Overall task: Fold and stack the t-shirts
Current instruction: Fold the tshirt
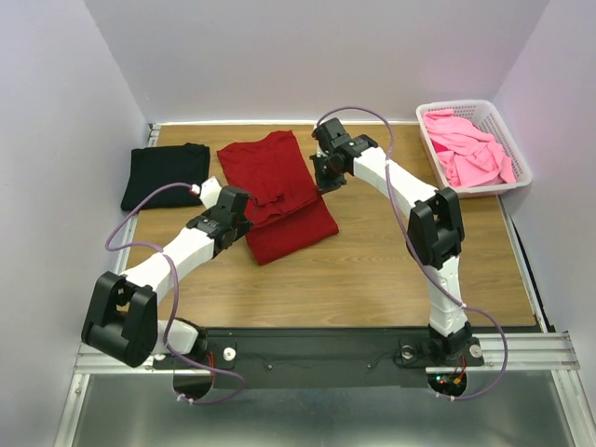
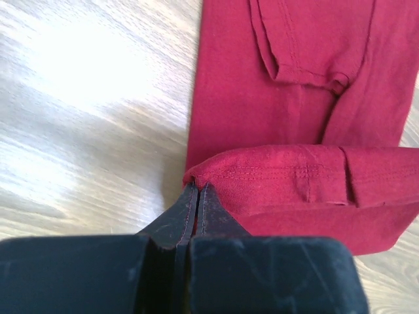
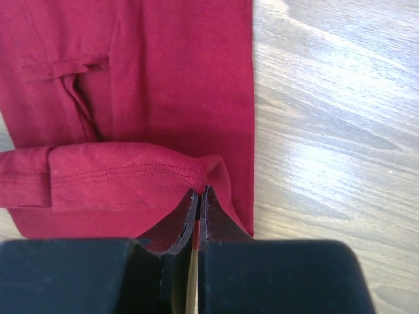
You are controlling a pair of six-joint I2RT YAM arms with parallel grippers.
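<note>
The red tee (image 1: 270, 172) lies partly folded mid-table (image 1: 372, 270), toward the far edge. The left pincer (image 2: 196, 190) is clamped on one corner of its turned-over hem and the right pincer (image 3: 198, 193) on the other. A folded black tee (image 1: 166, 174) lies near the far-left corner. Pink tees (image 1: 470, 149) fill the basket (image 1: 517, 158) at the far-right corner.
</note>
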